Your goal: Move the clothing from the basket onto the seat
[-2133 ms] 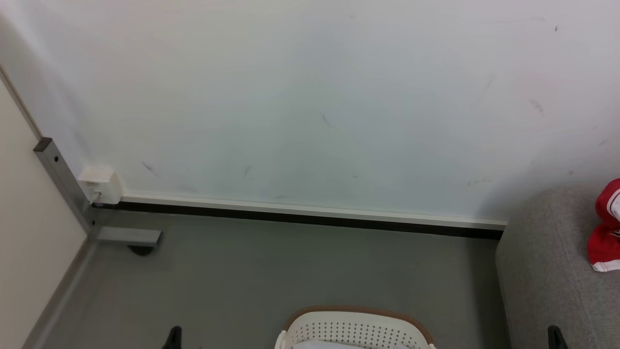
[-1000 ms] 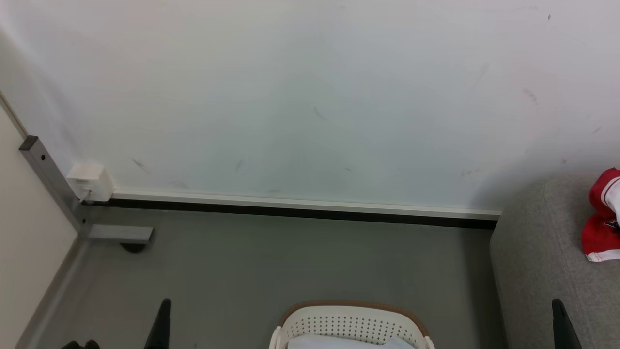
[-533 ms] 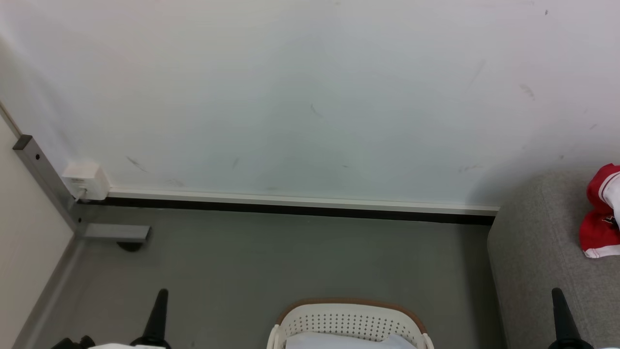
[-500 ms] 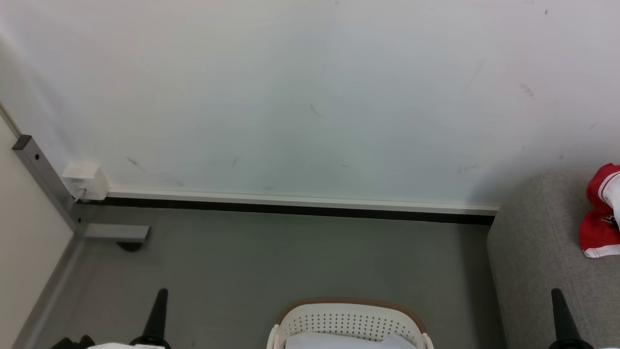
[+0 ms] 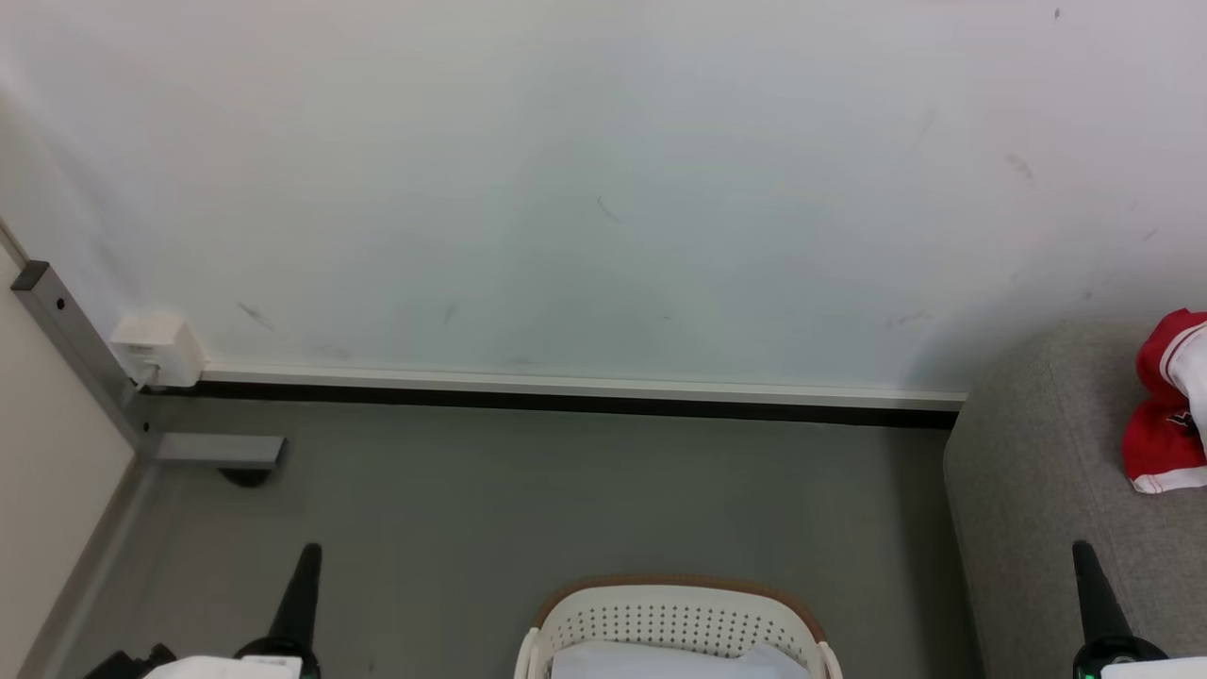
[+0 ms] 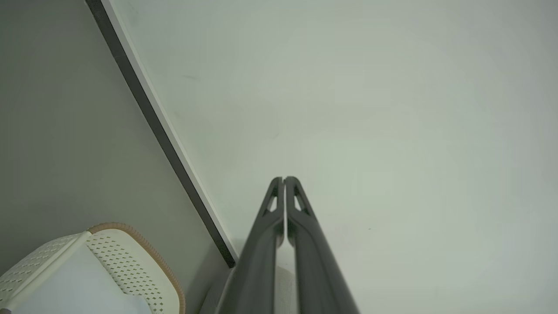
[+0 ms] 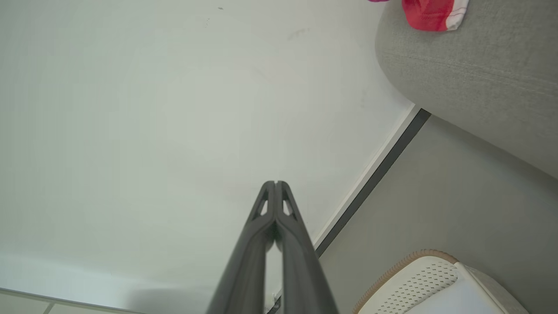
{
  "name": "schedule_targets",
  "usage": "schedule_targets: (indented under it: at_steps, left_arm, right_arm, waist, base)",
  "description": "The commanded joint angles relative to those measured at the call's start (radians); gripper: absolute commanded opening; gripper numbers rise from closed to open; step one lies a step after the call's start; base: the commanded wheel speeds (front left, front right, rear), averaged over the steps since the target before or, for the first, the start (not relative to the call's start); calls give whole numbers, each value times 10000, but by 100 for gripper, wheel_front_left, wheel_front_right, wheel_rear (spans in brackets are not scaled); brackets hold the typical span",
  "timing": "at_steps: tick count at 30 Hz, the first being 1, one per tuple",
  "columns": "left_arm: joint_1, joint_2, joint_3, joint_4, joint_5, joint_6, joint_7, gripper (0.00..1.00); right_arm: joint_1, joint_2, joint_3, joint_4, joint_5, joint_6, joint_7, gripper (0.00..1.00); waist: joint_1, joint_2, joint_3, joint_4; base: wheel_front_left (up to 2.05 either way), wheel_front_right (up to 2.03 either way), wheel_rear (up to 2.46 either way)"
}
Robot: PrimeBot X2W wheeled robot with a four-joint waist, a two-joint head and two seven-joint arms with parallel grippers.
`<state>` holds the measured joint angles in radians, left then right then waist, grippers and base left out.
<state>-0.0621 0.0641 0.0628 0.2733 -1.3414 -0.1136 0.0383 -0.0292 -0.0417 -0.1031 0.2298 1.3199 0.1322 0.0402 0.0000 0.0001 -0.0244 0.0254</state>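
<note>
The cream basket (image 5: 674,618) with its brown rim sits at the bottom middle of the head view, a pale cloth inside it. It also appears in the left wrist view (image 6: 130,257) and the right wrist view (image 7: 418,270). Red and white clothing (image 5: 1167,415) lies on the grey seat (image 5: 1037,490) at the right, seen too in the right wrist view as clothing (image 7: 431,13) on the seat (image 7: 471,74). My left gripper (image 5: 306,556) stands shut left of the basket, empty. My right gripper (image 5: 1082,556) stands shut in front of the seat, empty. Both wrist views show the fingers pressed together: left gripper (image 6: 284,179), right gripper (image 7: 275,183).
A white wall with a dark skirting strip (image 5: 566,401) runs behind the grey floor (image 5: 566,500). A metal post with a foot (image 5: 217,451) and a white socket box (image 5: 156,349) stand in the left corner beside a cream panel.
The head camera has tilted and shifted slightly; both grippers have risen further into the bottom of the head view. They stay shut. The basket and clothing have not moved.
</note>
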Motion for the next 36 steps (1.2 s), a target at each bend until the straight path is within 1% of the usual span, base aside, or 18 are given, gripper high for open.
schedule_targets:
  at_steps: [1,19,36]
  left_arm:
    - [-191,-4,83,-98,-281,-38,73,0]
    - [-366,-70,330,-205,-1597,-117,454,0]
    - [-495,-126,517,-289,-2570,-189,743,0]
  right_arm:
    - [-233,-108,-39,-7,281,-19,61,0]
    - [-587,-116,-90,82,1681,-22,434,0]
    - [-819,-123,-127,154,2803,-25,738,0]
  waist:
    - [0,-1,13,-12]
    - [0,-1,139,-129]
    - [0,-1,252,-232]
  base:
    - [0,0,0]
    - [0,0,0]
    - [0,0,0]
